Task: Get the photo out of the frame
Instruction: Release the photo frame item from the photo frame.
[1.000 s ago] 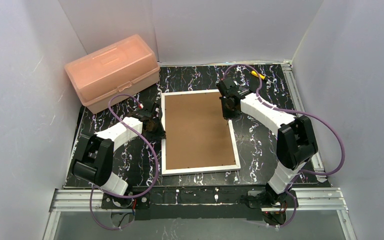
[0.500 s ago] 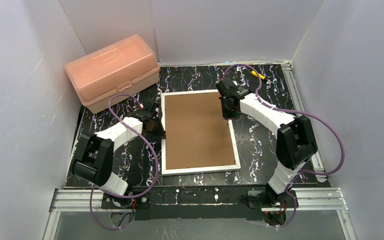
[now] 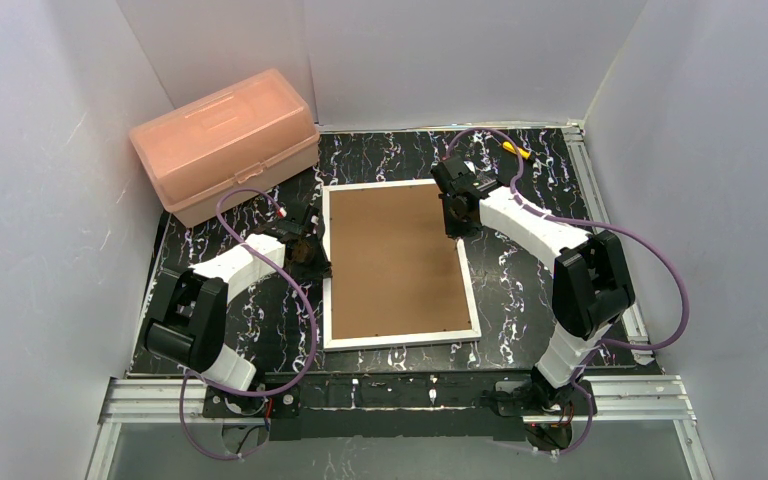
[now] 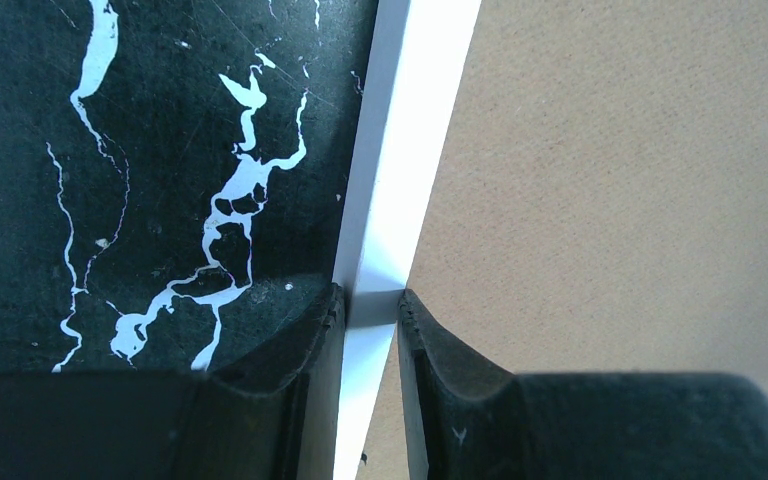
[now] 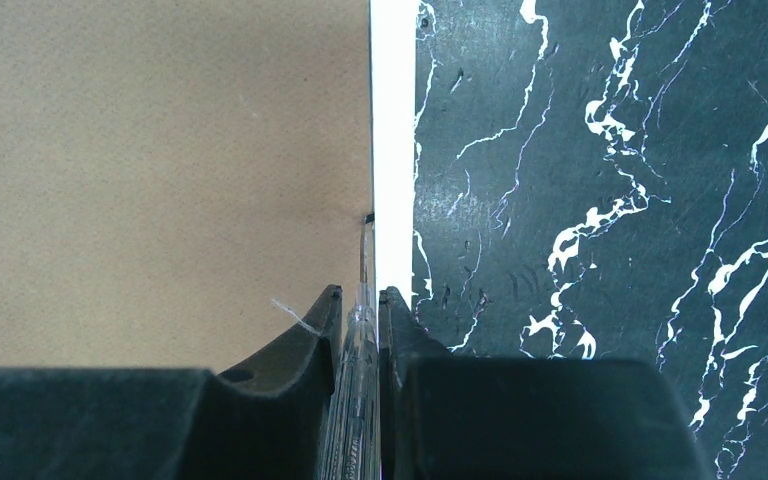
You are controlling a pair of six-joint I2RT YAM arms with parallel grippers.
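The frame lies face down mid-table, brown fibreboard back up, narrow white border round it. The photo is hidden beneath that backing. My left gripper sits at the frame's left side; in the left wrist view it is shut on the white border, one finger outside and one over the board. My right gripper is at the frame's right side, shut on a clear-handled screwdriver. The screwdriver's thin shaft reaches a small dark tab at the board's right edge.
A pink plastic box stands closed at the back left, near the white wall. A small yellow-orange tool lies at the back right. Black marbled tabletop surrounds the frame, with white walls on three sides.
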